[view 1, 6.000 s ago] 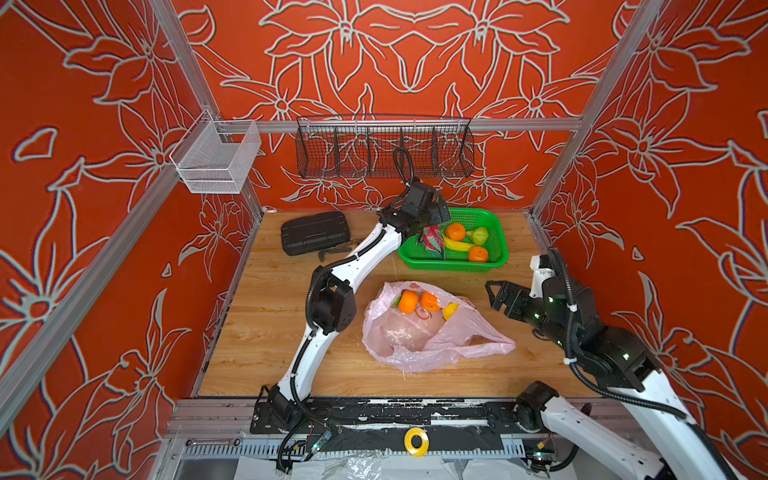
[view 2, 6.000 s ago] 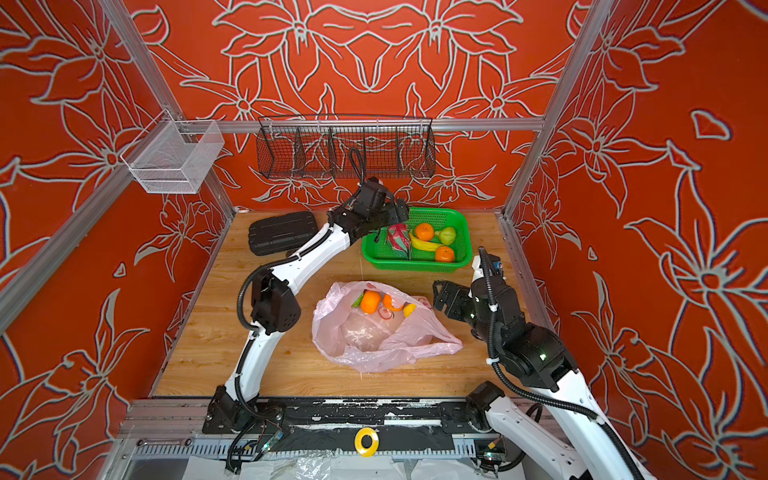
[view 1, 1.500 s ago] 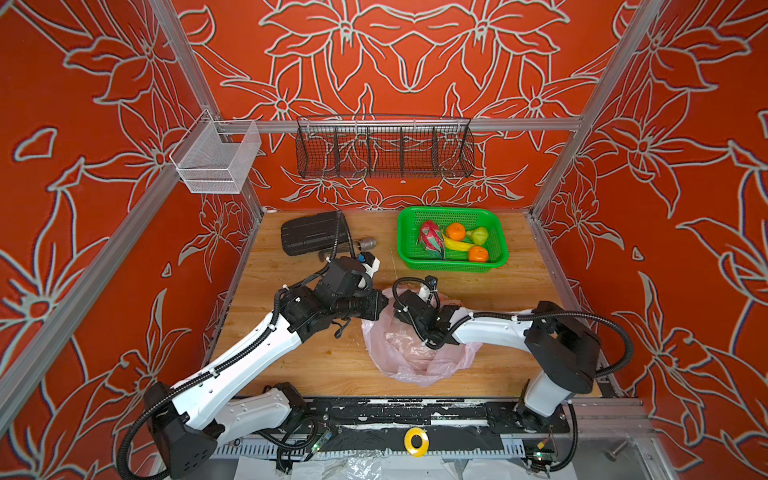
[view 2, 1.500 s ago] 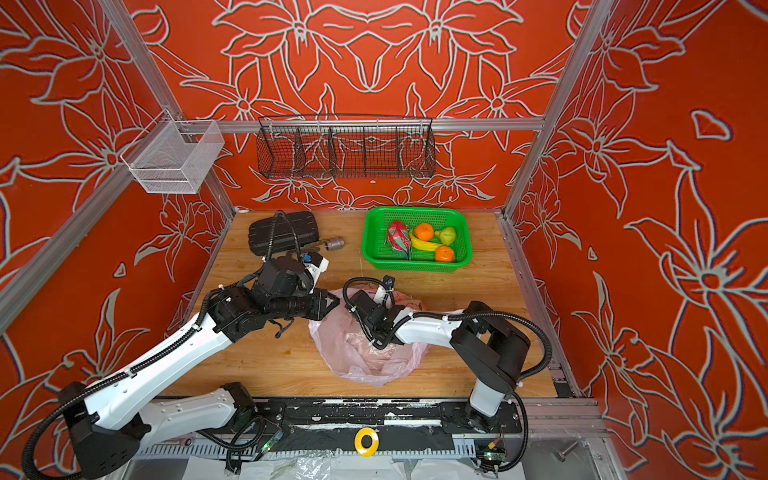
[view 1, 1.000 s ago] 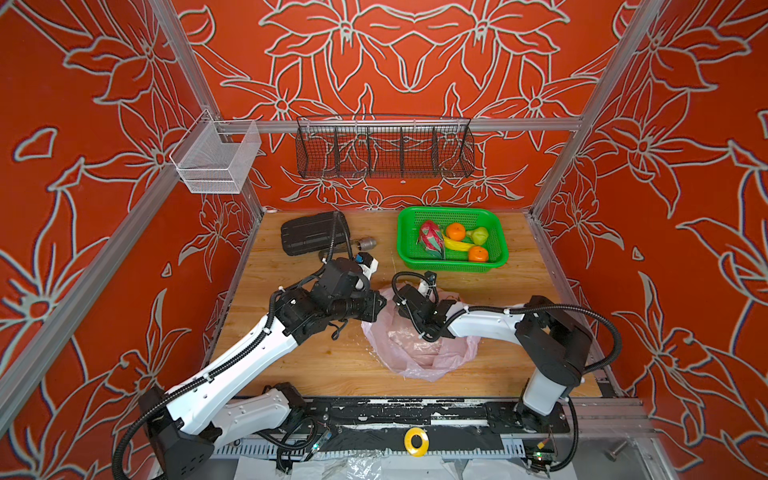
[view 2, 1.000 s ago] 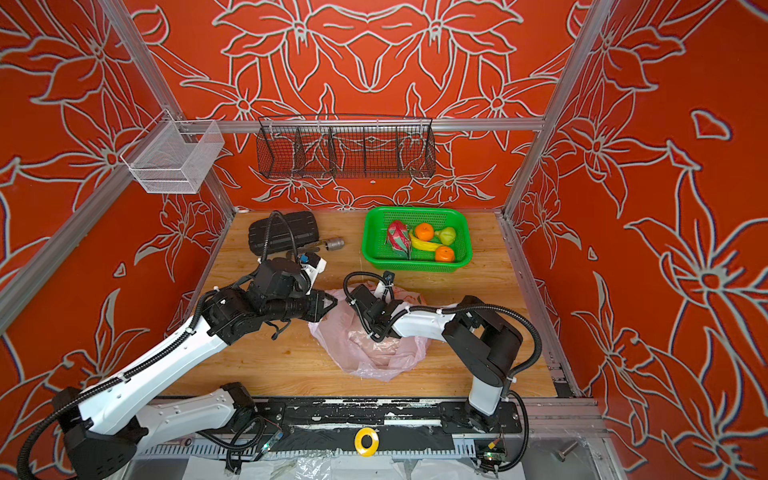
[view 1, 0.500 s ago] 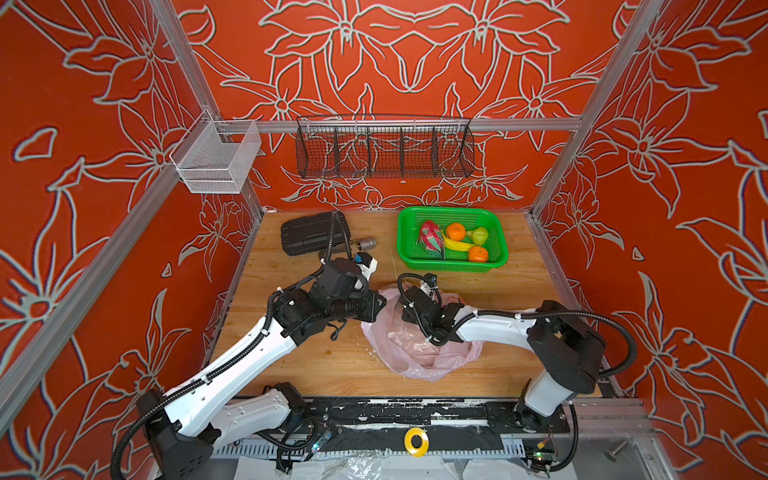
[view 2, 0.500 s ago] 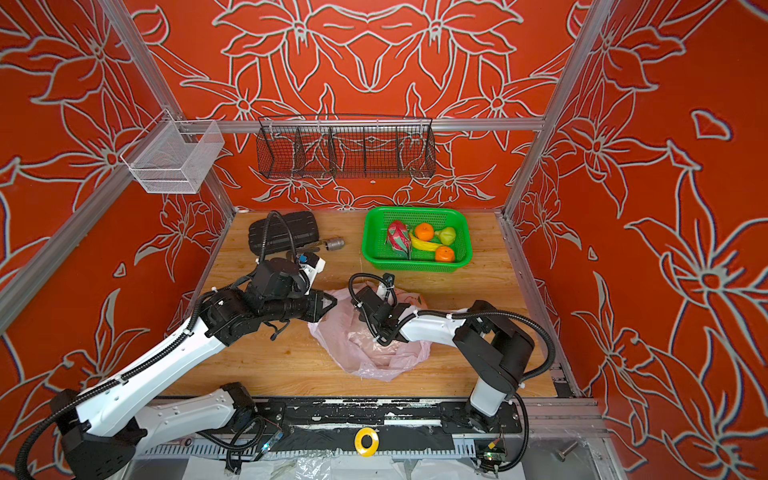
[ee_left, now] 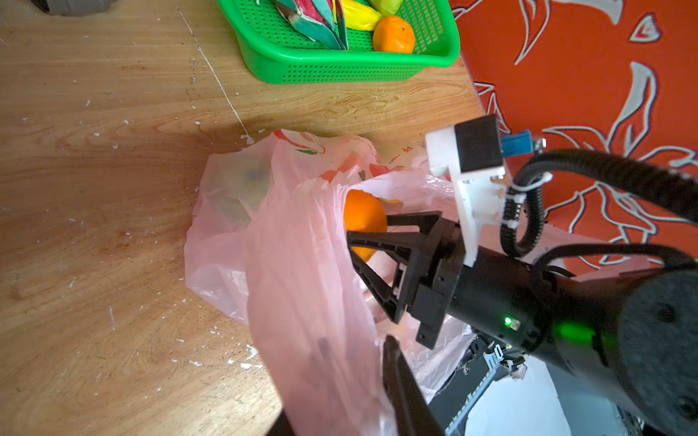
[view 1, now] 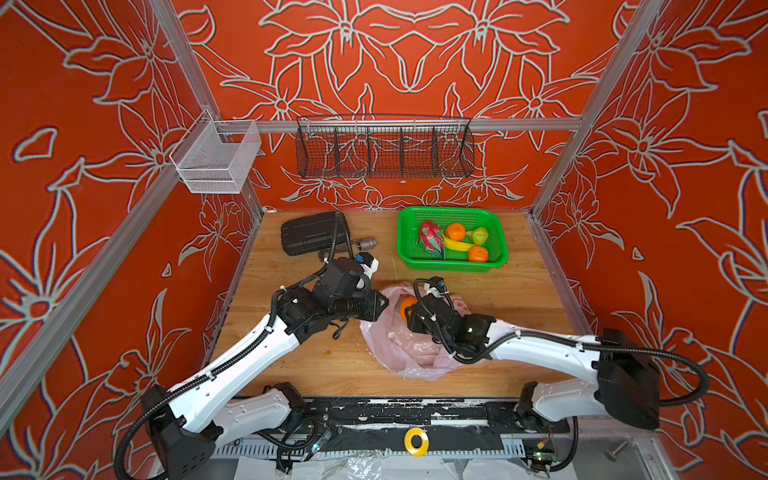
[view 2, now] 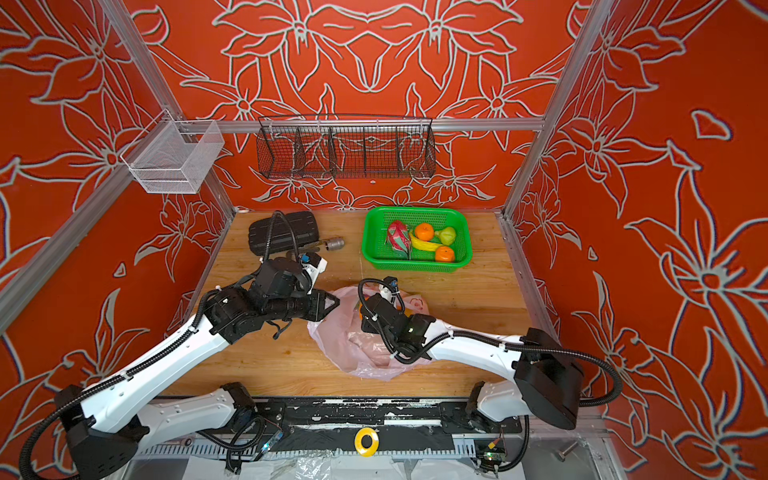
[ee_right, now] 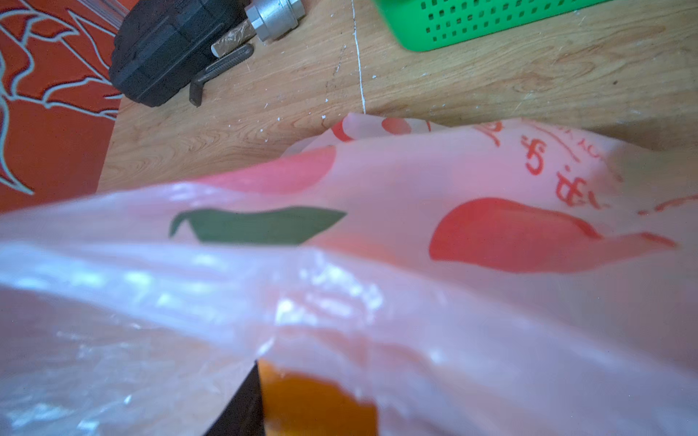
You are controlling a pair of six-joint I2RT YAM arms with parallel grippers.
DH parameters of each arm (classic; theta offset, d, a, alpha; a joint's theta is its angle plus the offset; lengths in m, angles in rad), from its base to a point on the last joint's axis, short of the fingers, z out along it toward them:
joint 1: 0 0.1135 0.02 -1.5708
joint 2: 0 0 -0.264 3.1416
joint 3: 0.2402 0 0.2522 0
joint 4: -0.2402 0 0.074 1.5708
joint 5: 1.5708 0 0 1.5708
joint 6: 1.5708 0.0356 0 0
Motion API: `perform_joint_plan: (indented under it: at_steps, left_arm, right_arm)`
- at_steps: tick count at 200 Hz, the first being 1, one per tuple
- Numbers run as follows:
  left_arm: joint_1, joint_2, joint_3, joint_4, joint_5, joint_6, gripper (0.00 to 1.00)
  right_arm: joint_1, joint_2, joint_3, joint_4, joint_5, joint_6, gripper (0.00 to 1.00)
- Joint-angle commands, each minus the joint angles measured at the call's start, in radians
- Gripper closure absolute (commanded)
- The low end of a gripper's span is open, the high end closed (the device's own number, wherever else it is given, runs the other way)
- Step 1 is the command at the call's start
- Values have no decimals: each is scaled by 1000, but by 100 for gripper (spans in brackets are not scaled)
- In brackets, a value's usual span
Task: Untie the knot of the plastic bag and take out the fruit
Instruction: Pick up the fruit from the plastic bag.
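Near edge of the table (view 1: 332,365) first: the pink bag (view 1: 399,353) lies crumpled with its mouth gaping. The left gripper (view 1: 384,305) has film draped over its slightly parted fingers (ee_left: 396,377), and I cannot tell whether that film is pinched or loose. The right gripper (ee_left: 368,226) is in the mouth, jaws closed around an orange (ee_left: 362,207), and further back the green basket (view 1: 451,266) holds more fruit (view 1: 456,232).
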Motion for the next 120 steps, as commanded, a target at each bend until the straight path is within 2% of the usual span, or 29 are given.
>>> perform_joint_plan:
  at_steps: [1,46,77,120]
  left_arm:
    - [1,-4,14,-1,-16,-9,69]
    - [-1,-43,5,3,-29,-24,49]
    - [-3,-82,-2,17,-36,14,36]
    - [-2,-177,11,29,-100,78,26]
  right_arm:
    - [32,-44,-23,-51,-38,6,59]
    - [58,-138,-20,-117,-89,-1,59]
    - [59,-229,8,-175,-94,-22,59]
    - [57,-344,82,-247,-25,-66,59]
